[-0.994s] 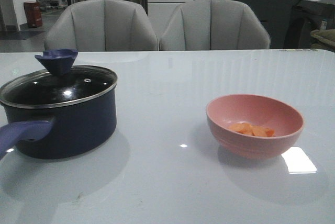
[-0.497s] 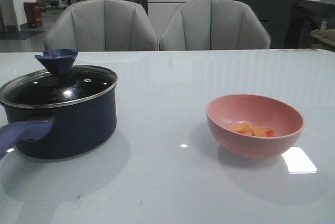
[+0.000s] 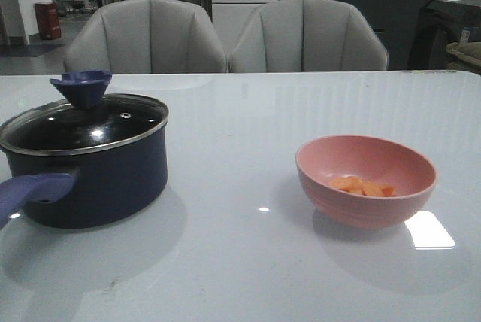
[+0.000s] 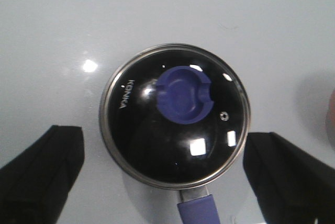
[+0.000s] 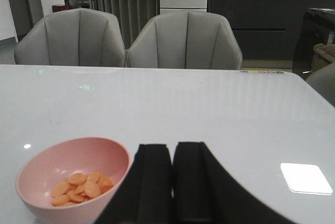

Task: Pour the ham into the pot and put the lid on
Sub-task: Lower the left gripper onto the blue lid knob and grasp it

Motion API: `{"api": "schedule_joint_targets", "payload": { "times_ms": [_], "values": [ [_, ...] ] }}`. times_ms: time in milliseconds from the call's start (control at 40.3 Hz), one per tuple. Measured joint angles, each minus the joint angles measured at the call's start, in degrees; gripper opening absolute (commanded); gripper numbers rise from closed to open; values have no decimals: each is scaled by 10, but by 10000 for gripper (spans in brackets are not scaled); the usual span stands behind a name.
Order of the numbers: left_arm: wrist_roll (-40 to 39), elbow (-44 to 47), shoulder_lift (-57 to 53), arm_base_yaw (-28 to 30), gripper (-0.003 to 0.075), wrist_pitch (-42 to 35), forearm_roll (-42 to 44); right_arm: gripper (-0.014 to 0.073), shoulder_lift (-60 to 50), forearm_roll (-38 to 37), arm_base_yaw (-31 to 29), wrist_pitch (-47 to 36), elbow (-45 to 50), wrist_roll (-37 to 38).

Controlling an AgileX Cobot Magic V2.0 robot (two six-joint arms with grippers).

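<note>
The dark navy pot (image 3: 105,183) stands at the table's left with its purple-blue handle (image 3: 30,190) toward the front. The glass lid (image 3: 83,128) with its blue knob (image 3: 81,87) sits on it. The ham (image 3: 361,186), orange slices, lies in a pink bowl (image 3: 353,213) at the right. Neither gripper shows in the front view. My left gripper (image 4: 162,135) hangs open above the lid (image 4: 157,150), a finger on either side, well clear of the knob (image 4: 183,94). My right gripper (image 5: 172,150) is mostly shut, just beside the bowl (image 5: 112,153) holding ham (image 5: 81,186).
Two grey chairs (image 3: 225,36) stand behind the table's far edge. A bright light patch (image 3: 428,230) reflects on the glossy white table (image 3: 248,262) to the right of the bowl. A dark counter (image 3: 376,6) runs along the back.
</note>
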Motion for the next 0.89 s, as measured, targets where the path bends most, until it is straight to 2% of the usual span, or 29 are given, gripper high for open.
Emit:
{"api": "schedule_joint_targets", "payload": {
  "times_ms": [174,422,571,894],
  "values": [
    [-25,-110,118,-33,659,70,26,150,0,0,0,0,0,0],
    [-53,-224,244,-37,659,152,45,150,0,0,0,0,0,0],
    [-57,-257,292,-37,659,173,45,150,0,0,0,0,0,0],
    [-74,-264,343,-37,659,185,45,150,0,0,0,0,0,0]
  ]
}}
